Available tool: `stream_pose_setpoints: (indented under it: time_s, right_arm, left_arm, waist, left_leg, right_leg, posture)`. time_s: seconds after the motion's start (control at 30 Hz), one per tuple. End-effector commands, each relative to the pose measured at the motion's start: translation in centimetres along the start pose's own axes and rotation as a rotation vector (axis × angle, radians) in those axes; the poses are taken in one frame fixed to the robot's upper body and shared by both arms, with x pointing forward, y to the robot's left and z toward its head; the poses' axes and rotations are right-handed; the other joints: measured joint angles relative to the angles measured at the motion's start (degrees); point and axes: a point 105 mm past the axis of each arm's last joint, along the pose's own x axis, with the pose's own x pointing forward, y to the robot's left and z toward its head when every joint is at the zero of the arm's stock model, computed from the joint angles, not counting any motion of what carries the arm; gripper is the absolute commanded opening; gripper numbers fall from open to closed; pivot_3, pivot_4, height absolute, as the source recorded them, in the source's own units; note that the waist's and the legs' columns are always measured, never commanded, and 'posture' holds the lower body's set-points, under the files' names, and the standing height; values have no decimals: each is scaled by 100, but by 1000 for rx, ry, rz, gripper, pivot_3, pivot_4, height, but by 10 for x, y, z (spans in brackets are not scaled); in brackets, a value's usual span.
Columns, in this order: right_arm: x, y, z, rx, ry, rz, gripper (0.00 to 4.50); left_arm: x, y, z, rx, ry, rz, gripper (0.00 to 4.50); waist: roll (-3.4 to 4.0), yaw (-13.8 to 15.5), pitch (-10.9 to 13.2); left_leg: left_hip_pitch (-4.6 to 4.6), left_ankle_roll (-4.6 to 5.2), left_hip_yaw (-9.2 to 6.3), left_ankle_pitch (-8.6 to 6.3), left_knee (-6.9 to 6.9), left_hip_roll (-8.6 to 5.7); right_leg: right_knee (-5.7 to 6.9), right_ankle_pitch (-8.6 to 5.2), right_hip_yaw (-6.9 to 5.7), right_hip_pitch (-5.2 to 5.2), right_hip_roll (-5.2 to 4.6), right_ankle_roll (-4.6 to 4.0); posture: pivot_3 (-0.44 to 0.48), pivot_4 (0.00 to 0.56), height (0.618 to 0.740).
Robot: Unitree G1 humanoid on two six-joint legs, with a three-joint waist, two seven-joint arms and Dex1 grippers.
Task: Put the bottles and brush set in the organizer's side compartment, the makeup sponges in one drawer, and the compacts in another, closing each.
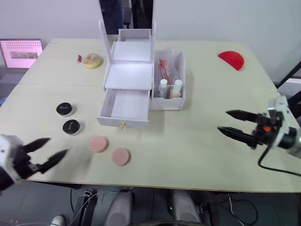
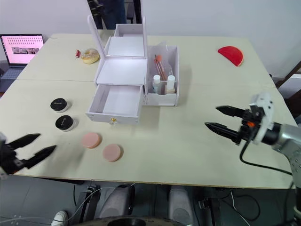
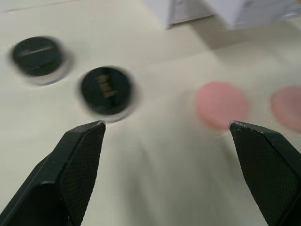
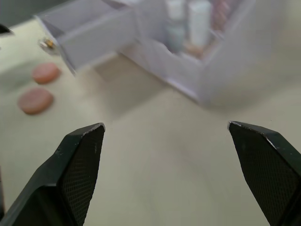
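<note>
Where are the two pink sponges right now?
The two pink sponges lie side by side on the table, just in front of the open drawer and right of the black compacts.

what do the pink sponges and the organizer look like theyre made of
Sponges: probably soft foam, matte pink discs with no shine. Organizer: likely hard plastic, white with a smooth, slightly glossy top; its side compartment looks opaque white too, and the bottles show over its low front edge.
</note>
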Motion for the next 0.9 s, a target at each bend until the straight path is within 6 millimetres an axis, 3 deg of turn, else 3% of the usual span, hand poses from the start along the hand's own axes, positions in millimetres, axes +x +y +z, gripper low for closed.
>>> stream_pose_setpoints:
  time_s: [0.03, 0.23, 0.4, 0.57, 0.9]
  right_arm:
    - [-20, -9, 7, -60, -40, -85, 4500]
    - [-43, -11, 8, -67, -37, -137, 4500]
    - [-55, -9, 11, -55, -16, -138, 4500]
    - [-61, -3, 3, -18, 43, -107, 4500]
    - [-48, 0, 14, -46, 3, -98, 4500]
  left_arm:
    - [-9, 33, 14, 35, -27, 91, 4422]
    - [-18, 75, 28, 35, -56, 181, 4422]
    - [-20, 93, 32, 31, -59, 200, 4422]
    - [-16, 98, 37, 37, -75, 194, 4422]
    - [-11, 92, 30, 43, -64, 148, 4422]
  waist:
    - [-2, -13, 1]
    - [-8, -142, -2]
    - [-7, -152, -2]
    - [-13, -125, -4]
    - [-15, -135, -5]
  left_leg:
    - [1, 0, -1, 0, -1, 0]
    - [6, 0, 0, 0, -20, 1]
    - [7, 0, -1, 0, -28, 2]
    - [9, 0, -2, 0, -24, 2]
    - [12, -1, -2, 1, -22, 3]
  right_leg:
    - [0, 0, 0, 0, 0, 0]
    - [2, 5, 1, -2, 1, -6]
    - [5, 11, 2, -6, 2, -16]
    - [11, 4, 1, -5, 2, -2]
    - [14, 11, 2, -3, 2, -9]
  posture:
    - [0, 150, 739]
    - [0, 150, 739]
    - [0, 150, 739]
    - [0, 150, 739]
    - [0, 150, 739]
